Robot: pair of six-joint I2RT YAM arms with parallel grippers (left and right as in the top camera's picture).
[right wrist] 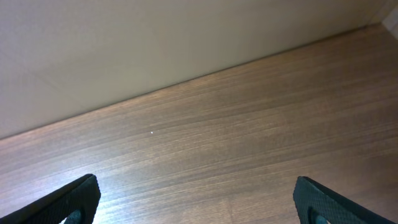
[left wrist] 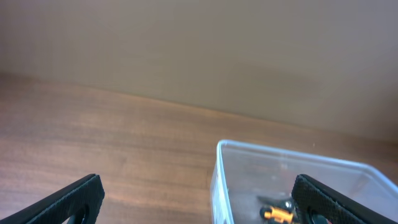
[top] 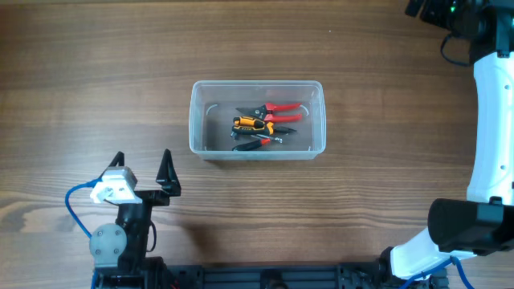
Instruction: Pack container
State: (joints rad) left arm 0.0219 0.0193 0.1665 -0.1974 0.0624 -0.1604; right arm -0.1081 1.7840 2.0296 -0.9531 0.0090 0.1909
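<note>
The container (top: 197, 120) is a clear plastic tub at the middle of the table. Inside lie red-handled pliers (top: 281, 108), an orange and black tool (top: 250, 124) and a small dark tool (top: 259, 143). My left gripper (top: 143, 168) is open and empty, near the table's front left, short of the tub. The left wrist view shows the tub's far left corner and the orange tool (left wrist: 278, 214) between my open fingers (left wrist: 198, 202). My right gripper (right wrist: 196, 199) is open and empty over bare wood; in the overhead view only its arm (top: 491, 120) shows at the right edge.
The wooden table (top: 96, 72) runs to a plain wall at the back in both wrist views. The right arm's white link stretches along the table's right side, with its base (top: 466, 225) at the front right.
</note>
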